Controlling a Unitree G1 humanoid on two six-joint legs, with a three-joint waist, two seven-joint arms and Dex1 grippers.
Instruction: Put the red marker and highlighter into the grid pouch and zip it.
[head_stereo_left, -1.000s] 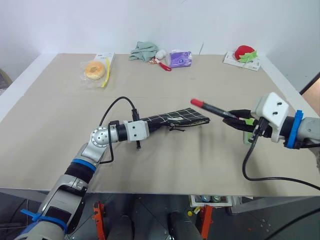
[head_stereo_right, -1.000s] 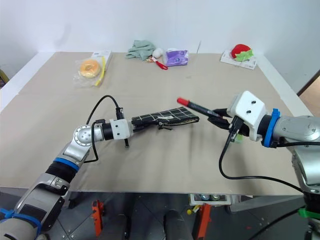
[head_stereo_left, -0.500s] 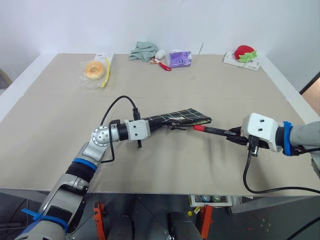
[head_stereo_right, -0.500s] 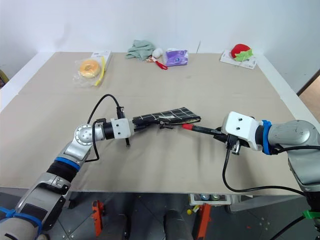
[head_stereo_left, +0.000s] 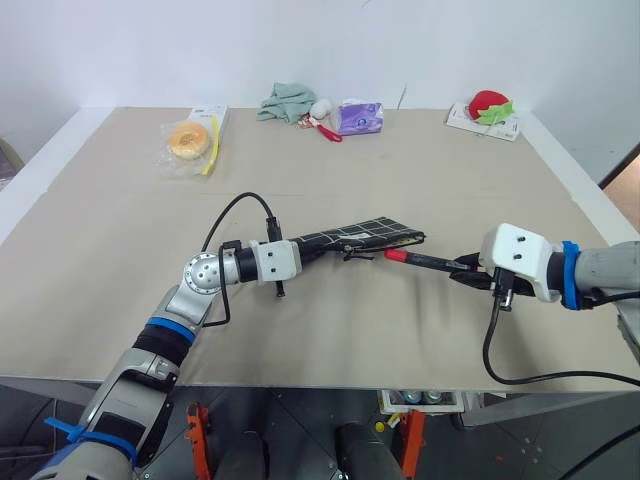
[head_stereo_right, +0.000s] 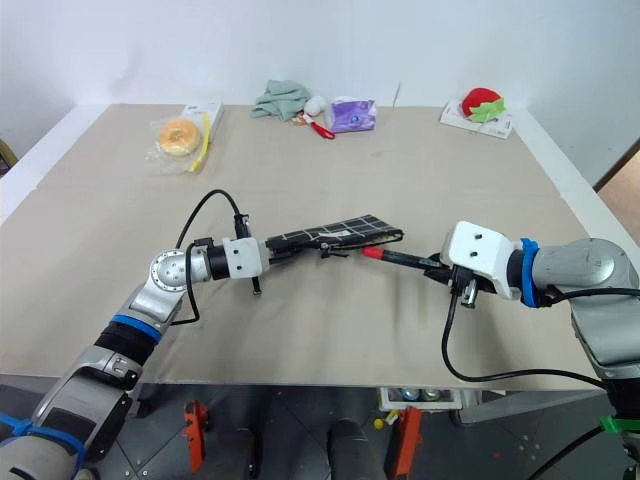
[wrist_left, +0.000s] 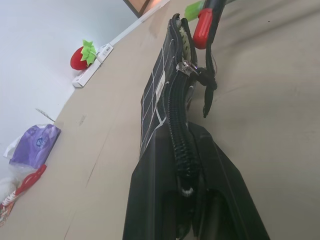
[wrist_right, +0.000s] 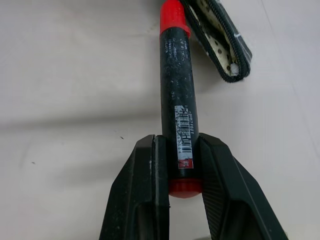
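The grid pouch (head_stereo_left: 362, 233) is held edge-up a little above the table, and my left gripper (head_stereo_left: 306, 249) is shut on its near end; its zipper runs along the top edge (wrist_left: 176, 107). My right gripper (head_stereo_left: 464, 268) is shut on the red marker (head_stereo_left: 428, 262), gripping the barrel near its rear cap (wrist_right: 179, 150). The marker points at the pouch's far end, its red front cap (wrist_right: 173, 14) right beside the pouch's open corner (wrist_right: 225, 47). A lime-green bit of the highlighter (wrist_left: 193, 8) shows past the marker.
Along the table's far side lie a bagged doughnut (head_stereo_left: 189, 140), a green cloth (head_stereo_left: 285, 100), a red-and-white item (head_stereo_left: 325, 127), a purple packet (head_stereo_left: 360, 117) and a strawberry toy on a white card (head_stereo_left: 487, 108). The table's front edge (head_stereo_left: 330, 385) runs below both arms.
My right gripper has sunk and tipped downward with the marker, bringing its red front cap from above the table down to the pouch's far end. The left gripper and pouch have stayed put.
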